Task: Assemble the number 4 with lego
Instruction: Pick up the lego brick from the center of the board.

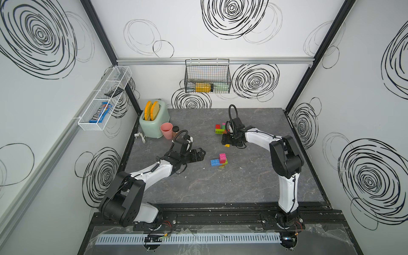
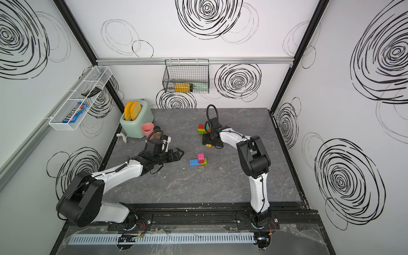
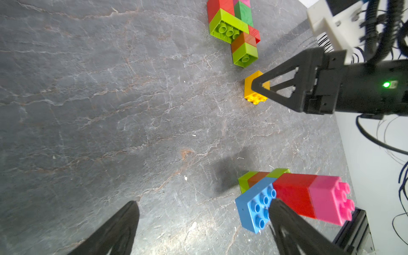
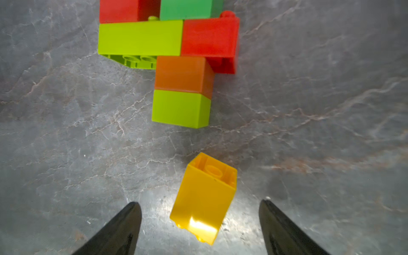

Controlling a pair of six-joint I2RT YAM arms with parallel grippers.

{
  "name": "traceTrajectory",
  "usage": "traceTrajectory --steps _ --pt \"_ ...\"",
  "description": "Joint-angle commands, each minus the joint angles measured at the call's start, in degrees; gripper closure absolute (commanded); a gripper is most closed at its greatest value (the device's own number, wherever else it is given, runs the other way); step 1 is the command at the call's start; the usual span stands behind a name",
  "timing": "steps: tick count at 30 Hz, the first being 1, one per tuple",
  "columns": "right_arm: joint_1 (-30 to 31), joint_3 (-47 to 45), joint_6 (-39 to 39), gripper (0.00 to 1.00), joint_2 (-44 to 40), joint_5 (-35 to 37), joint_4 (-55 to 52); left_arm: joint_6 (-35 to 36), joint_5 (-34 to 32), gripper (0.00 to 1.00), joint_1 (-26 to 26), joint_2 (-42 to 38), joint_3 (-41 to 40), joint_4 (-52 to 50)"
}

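Now | left gripper [image 3: 203,204] wide, empty | right gripper [image 4: 198,204] wide around yellow brick [image 4: 206,194], seemingly untouched | rear lego cluster [image 1: 218,129] half-hidden

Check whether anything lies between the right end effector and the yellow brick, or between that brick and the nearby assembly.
Nothing visible. The right end effector stands open around the yellow brick; only bare tabletop separates that brick from the assembly.

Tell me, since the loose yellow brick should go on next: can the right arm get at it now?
Probably yes: the right pincer stands open with the yellow brick lying between its fingers, nothing blocking.
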Motion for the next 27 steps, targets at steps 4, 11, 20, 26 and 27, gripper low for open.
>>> traceTrajectory --steps 4,11,20,26,27 --pt "1.7 3.1 -2.1 0.31 3.4 9.1 -3.7 0.2 -0.4 0.04 1.0 -1.7 -1.0 0.4" --pt "1.8 2.8 -4.2 0.51 3.7 10.0 -2.7 0.4 -0.2 0.04 1.4 -2.0 -1.0 0.1" --pt "1.5 -4.6 -12.9 0.75 -6.9 7.4 3.4 2.2 3.1 0.04 1.4 -3.6 1.4 -3.3" --pt "1.5 -11.8 -23.5 0.81 -23.4 4.0 7.8 5.7 12.0 0.02 -1.5 -6.2 10.5 -11.7" --pt "1.8 -13.8 -26.2 0.81 -26.7 1.6 9.4 6.6 12.8 0.02 -2.7 -6.4 13.0 -13.7"
